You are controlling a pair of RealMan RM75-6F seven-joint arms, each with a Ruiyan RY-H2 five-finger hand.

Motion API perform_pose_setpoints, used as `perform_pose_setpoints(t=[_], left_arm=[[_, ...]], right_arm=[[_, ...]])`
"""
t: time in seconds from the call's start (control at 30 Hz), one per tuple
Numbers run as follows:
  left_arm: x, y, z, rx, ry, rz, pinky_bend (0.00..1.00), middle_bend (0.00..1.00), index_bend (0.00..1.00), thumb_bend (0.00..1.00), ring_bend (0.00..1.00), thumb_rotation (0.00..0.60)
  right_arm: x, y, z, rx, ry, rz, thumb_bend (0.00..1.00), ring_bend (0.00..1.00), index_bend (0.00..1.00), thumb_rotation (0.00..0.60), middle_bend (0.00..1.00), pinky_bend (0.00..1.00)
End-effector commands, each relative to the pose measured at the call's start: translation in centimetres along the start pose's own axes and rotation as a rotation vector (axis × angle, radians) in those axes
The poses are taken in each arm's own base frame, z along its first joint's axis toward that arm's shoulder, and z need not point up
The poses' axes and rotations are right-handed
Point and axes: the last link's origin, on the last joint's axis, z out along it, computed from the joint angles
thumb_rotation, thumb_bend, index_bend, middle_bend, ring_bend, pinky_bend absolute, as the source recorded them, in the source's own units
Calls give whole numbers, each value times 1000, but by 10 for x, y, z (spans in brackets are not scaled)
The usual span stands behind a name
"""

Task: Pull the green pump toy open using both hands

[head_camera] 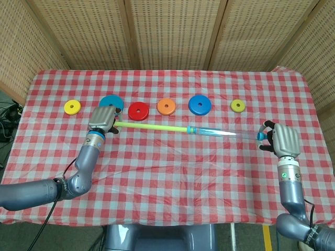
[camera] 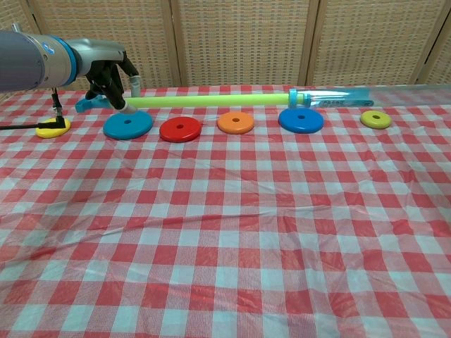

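Both ends gripped | left robot hand (head_camera: 102,118), right robot hand (head_camera: 284,140) grasp pump toy (head_camera: 152,126) | right near table edge (head_camera: 320,137)

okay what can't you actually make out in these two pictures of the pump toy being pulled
- Right hand: out of the chest view, past its right edge; only the head view shows it.
- Left hand: in the head view its back hides the fingers and the green pump toy handle.
- Toy's clear tube: faint in both views; its far end is cut off in the chest view.

Woven cane wall panels (head_camera: 167,31) stand behind the checkered table (head_camera: 167,178).
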Motion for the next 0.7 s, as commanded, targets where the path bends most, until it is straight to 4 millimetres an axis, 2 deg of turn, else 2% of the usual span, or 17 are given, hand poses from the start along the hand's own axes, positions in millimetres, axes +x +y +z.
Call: perform_pose_setpoints(t=[0.03, 0.17, 0.23, 0.27, 0.33, 0.37, 0.43, 0.53, 0.63, 0.7], left_arm=[[-1, 0, 0, 1, -1, 2, 732, 940, 845, 530, 855, 600], [-1, 1, -1, -1, -4, 13, 730, 940, 845, 529, 855, 600], [-2, 2, -2, -7, -7, 25, 675, 900, 806, 498, 814, 600], [-2, 2, -2, -9, -9, 36, 625, 838, 755, 467, 763, 600], [-5, 0, -4, -17, -34, 100, 454, 568, 518, 334, 549, 600], [-6, -1, -6, -17, -66, 126, 417, 501, 456, 303, 498, 600], [-7, -2, -10, -15, -128, 173, 302, 304, 263, 221, 341, 600], [-4, -1, -17, -14, -202, 220, 179, 139, 124, 184, 187, 600], [-1, -1, -22, -8, -255, 252, 59, 34, 44, 163, 53, 600], [0, -2, -26, -4, -288, 261, 14, 5, 17, 135, 11, 600]], right_arm=[[1, 2, 1, -6, 2, 1, 496, 927, 660, 600, 1000, 474], [2, 4, 2, -10, -5, 1, 488, 922, 649, 600, 994, 473], [1, 4, 2, -8, -11, -3, 456, 864, 596, 600, 927, 461], [0, 4, 2, -5, -15, -4, 439, 824, 561, 600, 879, 447], [-2, 5, 1, 3, -32, -12, 398, 698, 438, 600, 726, 386], [-3, 6, 1, 5, -45, -19, 379, 618, 363, 600, 627, 337], [-5, 6, 0, 8, -65, -26, 353, 464, 254, 600, 453, 247], [-6, 8, 1, 4, -86, -31, 329, 282, 176, 600, 273, 168], [-8, 10, 0, -4, -103, -41, 314, 159, 129, 600, 163, 122], [-9, 11, 0, -9, -109, -48, 296, 74, 88, 600, 88, 81]])
